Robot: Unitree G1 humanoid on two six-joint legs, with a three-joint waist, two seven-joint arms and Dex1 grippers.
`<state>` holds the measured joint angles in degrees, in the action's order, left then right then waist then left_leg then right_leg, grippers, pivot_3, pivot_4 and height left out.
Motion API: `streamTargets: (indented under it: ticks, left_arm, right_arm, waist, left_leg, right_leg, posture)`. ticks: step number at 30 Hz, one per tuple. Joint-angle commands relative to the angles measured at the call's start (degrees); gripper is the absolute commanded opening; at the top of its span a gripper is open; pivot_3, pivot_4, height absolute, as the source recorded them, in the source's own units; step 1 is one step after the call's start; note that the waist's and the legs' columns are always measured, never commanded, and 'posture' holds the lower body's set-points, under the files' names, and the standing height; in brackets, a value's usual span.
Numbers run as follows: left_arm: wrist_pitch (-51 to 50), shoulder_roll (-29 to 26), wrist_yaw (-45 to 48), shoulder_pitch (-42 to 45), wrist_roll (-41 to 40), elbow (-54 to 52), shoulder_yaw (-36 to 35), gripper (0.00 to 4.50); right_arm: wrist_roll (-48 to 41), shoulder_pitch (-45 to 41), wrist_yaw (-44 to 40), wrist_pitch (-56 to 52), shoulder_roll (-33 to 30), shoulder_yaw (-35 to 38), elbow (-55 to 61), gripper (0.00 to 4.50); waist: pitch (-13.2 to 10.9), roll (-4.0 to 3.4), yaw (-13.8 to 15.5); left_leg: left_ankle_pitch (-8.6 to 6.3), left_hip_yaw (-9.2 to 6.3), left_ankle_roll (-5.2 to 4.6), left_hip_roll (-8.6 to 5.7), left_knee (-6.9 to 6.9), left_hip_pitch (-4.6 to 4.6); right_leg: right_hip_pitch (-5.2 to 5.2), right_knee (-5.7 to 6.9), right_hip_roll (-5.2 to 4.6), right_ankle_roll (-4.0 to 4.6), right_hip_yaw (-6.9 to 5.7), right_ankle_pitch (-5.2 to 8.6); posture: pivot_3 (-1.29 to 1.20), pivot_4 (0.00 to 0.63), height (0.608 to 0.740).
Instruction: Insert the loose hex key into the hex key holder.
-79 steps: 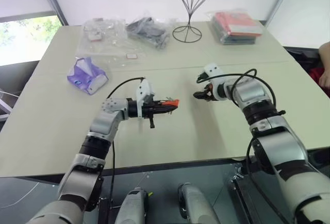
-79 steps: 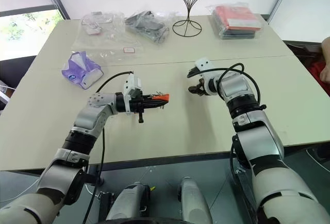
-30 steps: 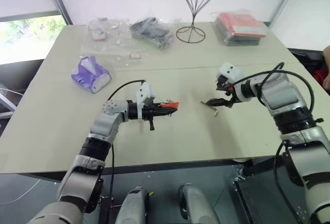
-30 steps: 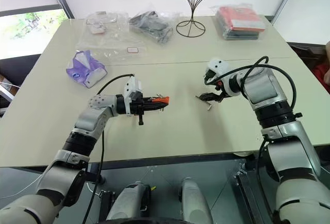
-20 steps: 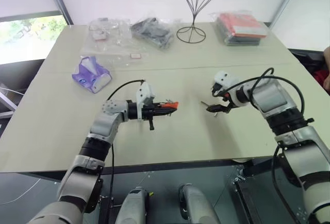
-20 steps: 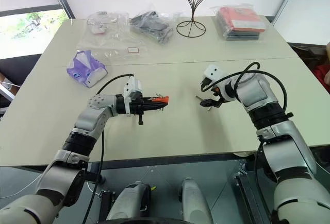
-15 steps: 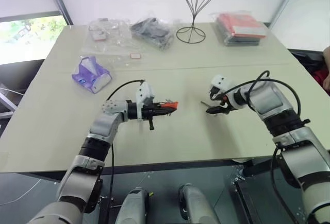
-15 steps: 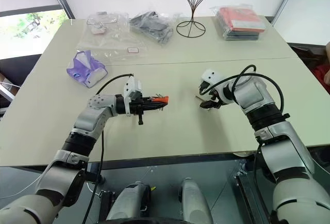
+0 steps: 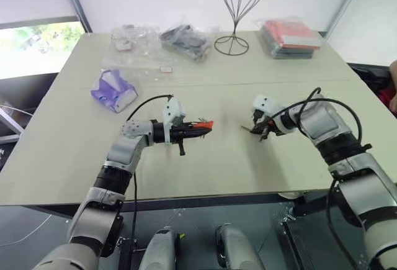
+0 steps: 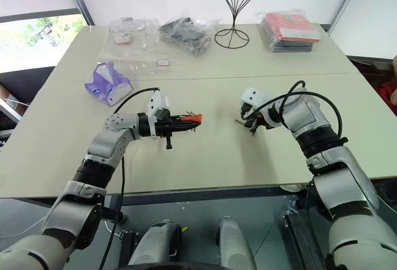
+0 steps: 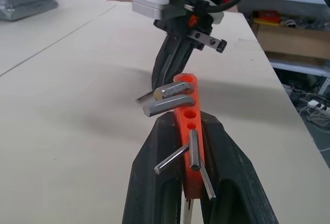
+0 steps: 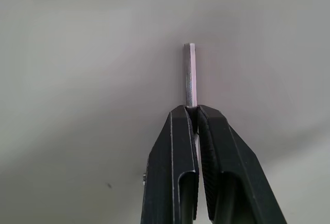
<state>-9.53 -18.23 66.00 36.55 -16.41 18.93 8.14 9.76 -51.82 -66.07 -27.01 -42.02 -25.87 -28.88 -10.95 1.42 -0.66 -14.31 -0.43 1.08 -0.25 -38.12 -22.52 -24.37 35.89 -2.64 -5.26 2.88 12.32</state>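
Left eye view: the left gripper [image 9: 200,127] is holding the hex key holder [image 9: 205,124] up, well apart from the right gripper [image 9: 263,130]. Right wrist view: the right gripper is pinching the loose hex key [image 12: 190,74] against the bench [image 12: 77,80]; lifting and inserting are remaining.

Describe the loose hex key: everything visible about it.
The loose hex key is a thin, straight-looking rod of pale grey metal with flat faces and a squared-off tip. The right end effector is shut on it, black fingers pinching its lower part so the free end sticks out beyond them. Its bent end cannot be made out. It sits low over the beige table, right of the hex key holder; whether it touches the table cannot be told.
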Motion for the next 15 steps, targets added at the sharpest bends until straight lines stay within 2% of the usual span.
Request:
streamTargets:
  ticks: [1, 4, 7, 15]
  left_arm:
    - [0.41, -0.30, -0.10, -0.19, -0.76, -2.44, -0.71, 0.00]
    - [0.54, -0.26, -0.06, -0.22, -0.67, -2.23, -0.52, 0.00]
    - [1.49, 0.09, -0.29, 0.32, 0.08, -1.10, -0.07, 0.00]
    - [1.98, 0.71, 0.05, 0.54, 0.45, -0.51, -0.02, 0.00]
  right_arm:
    - [6.94, -2.06, 0.86, 17.47, -6.86, -1.57, -0.20, 0.02]
    - [8.15, -4.29, -1.13, 40.21, -11.76, -1.89, -0.89, 0.02]
    - [5.04, -4.68, -3.86, 56.02, -12.88, -0.87, -1.71, 0.02]
    - [6.44, -4.17, -2.83, 87.24, -12.85, -2.85, -5.12, 0.02]
  waist:
    - [-0.02, -0.03, 0.06]
    - [-0.08, -0.13, -0.41]
    - [-0.09, -0.12, -1.43]
    - [-0.10, -0.13, -1.85]
  left_leg:
    - [0.00, 0.01, 0.00, -0.01, 0.00, -0.04]
    - [0.00, 0.08, 0.00, -0.03, 0.01, -0.30]
    - [-0.05, 0.14, -0.08, 0.01, 0.11, -0.34]
    - [-0.05, 0.10, -0.09, 0.04, 0.21, -0.26]
  right_leg:
    - [-0.02, -0.03, -0.03, -0.01, 0.00, 0.01]
    - [-0.19, -0.30, -0.04, -0.08, 0.02, -0.04]
    - [-0.25, -0.41, 0.03, -0.30, 0.02, -0.18]
    - [-0.23, -0.38, 0.03, -0.29, 0.04, -0.18]
  posture:
    - [0.00, 0.150, 0.740]
    - [0.00, 0.150, 0.740]
    - [0.00, 0.150, 0.740]
    - [0.00, 0.150, 0.740]
